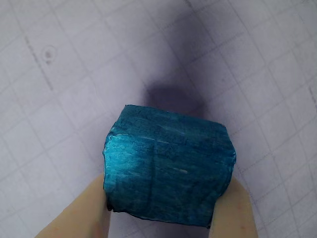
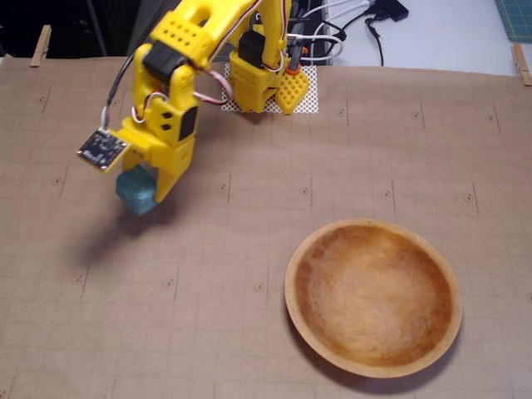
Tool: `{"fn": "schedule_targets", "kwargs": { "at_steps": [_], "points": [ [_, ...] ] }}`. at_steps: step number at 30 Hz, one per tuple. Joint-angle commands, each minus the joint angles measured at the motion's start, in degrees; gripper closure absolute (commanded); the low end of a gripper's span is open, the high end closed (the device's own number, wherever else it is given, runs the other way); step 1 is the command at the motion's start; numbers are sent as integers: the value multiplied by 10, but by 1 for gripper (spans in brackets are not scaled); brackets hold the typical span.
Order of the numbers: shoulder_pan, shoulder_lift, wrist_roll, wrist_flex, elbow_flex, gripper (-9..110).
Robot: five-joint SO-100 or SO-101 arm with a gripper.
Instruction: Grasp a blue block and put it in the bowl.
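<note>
- gripper (image 2: 148, 193) is clamping the blue block (image 2: 136, 190) at the left of the fixed view; jaws are closed down to the block's width, one finger on each side
- wrist view: blue block (image 1: 168, 166) is filling the lower centre; two pale fingers (image 1: 81, 210) are coming in from 6 o'clock and pressing its left and right faces; gripper (image 1: 158, 218) midpoint is sitting on the block's lower edge
- block seems to be hanging clear of the mat (image 2: 249, 249); its shadow is lying on the grid surface at about 12 o'clock of the block in the wrist view; shadow on the mat in the fixed view is falling toward 7 o'clock of the block
- bowl (image 2: 293, 291) is sitting on the mat at lower right of the fixed view, roughly 4 o'clock from the block and well apart from it; nothing is lying inside it
- yellow arm (image 2: 179, 50) is reaching down from its base (image 2: 266, 79) at 12 o'clock of the mat; small circuit board (image 2: 103, 149) is sticking out at 9 o'clock of the wrist
</note>
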Motion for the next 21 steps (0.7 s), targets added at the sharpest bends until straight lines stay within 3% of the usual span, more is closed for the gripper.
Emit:
{"fn": "schedule_targets", "kwargs": {
  "at_steps": [1,21],
  "points": [
    [-32,89,3,-5,-41,98],
    [-199,185,4,-6,-173,98]
  ]
}}
